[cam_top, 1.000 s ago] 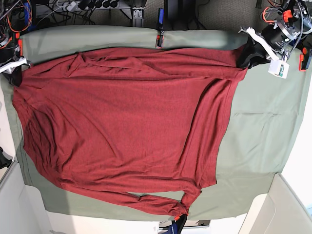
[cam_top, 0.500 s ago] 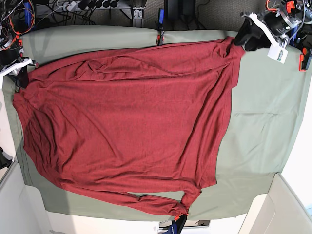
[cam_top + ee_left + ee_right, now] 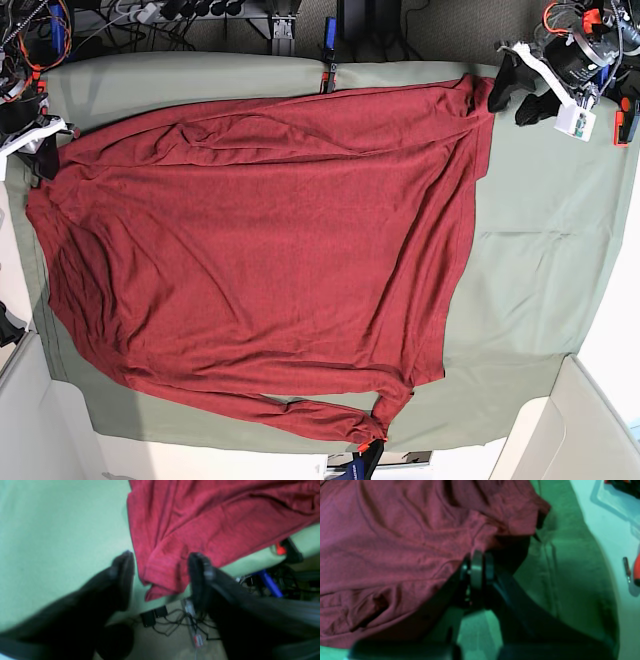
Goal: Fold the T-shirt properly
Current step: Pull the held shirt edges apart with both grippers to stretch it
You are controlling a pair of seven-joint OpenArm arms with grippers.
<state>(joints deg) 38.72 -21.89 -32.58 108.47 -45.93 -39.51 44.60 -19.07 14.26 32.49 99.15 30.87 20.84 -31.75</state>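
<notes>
While the T-shirt [image 3: 260, 260] lies spread nearly flat over the sage-green table cloth [image 3: 540, 240], one long sleeve runs along the far edge and the other trails along the near edge toward the lower corner; the body shows shallow ripples only. At the far right corner, the left gripper [image 3: 160, 577] stands with its jaws well apart, straddling the sleeve cuff [image 3: 162, 577] without holding it; the cuff rests on the cloth just short of the table edge. At the opposite end, the right gripper [image 3: 476, 567] has its jaws pressed together on a pinch of red fabric at the shirt's edge, so far as the wrist view shows.

Judgement: the step in hand is laying the garment out straight before any fold. To do it well, the left arm should grip the cuff and draw it taut; the right should set its corner down taut, not bunched; the near sleeve needs bringing in over the body; creases are best drawn outward before folding.
</notes>
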